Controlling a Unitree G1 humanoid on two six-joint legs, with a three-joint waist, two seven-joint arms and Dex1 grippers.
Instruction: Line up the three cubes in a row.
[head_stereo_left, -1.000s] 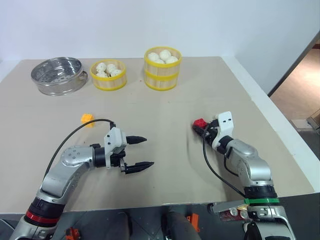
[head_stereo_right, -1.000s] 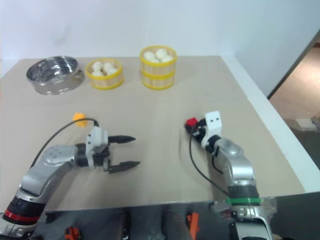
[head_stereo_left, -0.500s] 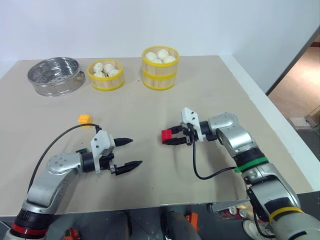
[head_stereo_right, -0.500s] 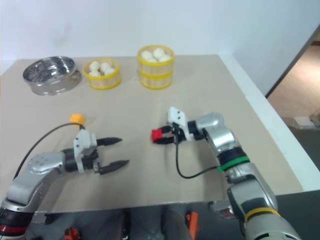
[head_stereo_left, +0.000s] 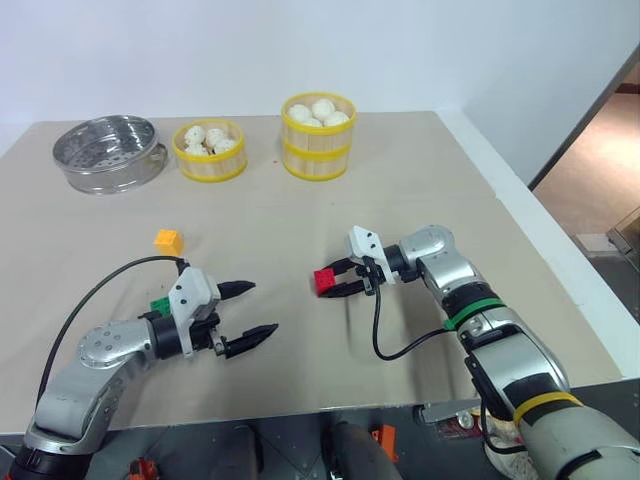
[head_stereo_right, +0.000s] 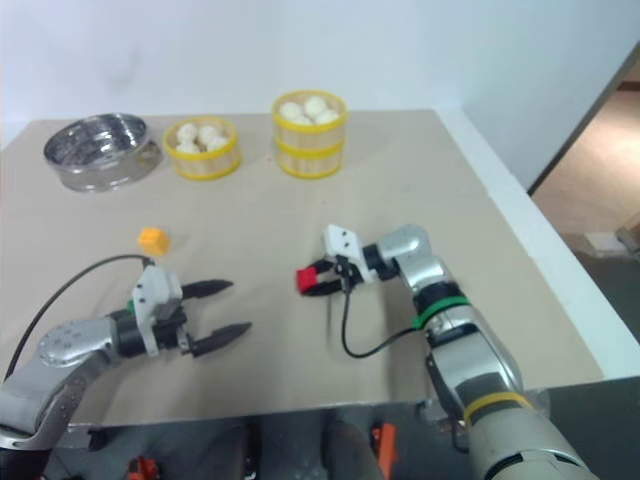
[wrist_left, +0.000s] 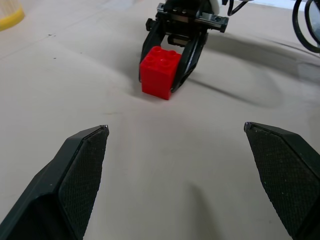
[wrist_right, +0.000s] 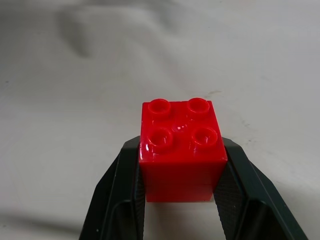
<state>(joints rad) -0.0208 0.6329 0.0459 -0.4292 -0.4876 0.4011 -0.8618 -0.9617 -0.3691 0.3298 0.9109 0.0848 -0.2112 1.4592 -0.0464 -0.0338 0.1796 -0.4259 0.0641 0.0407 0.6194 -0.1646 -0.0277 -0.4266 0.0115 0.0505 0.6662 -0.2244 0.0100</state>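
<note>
Right gripper (head_stereo_left: 335, 283) pinching the red cube (head_stereo_left: 324, 280) by two opposite sides, studs up, near table centre; side grip leaves the bottom free, so it can be set flat. In the left wrist view the cube sits at or just above the table (head_stereo_left: 420, 190); can't tell if it's touching.

Left gripper (head_stereo_left: 245, 315) spread wide, nothing in it, pointing across at the red cube; looks parked or ready for the next pick. Green cube (head_stereo_left: 159, 303) is tucked just behind its wrist, mostly hidden; orange-yellow cube (head_stereo_left: 169, 241) lies apart, further back on the left.

My read: red is being brought toward the other two so the row forms on the left-centre; no two are lined up yet.

Steel steamer (head_stereo_left: 110, 152) and two yellow bun baskets (head_stereo_left: 210, 150) (head_stereo_left: 320, 135) along the far edge, out of the way.

No brand, label or readable text anywhere.
</note>
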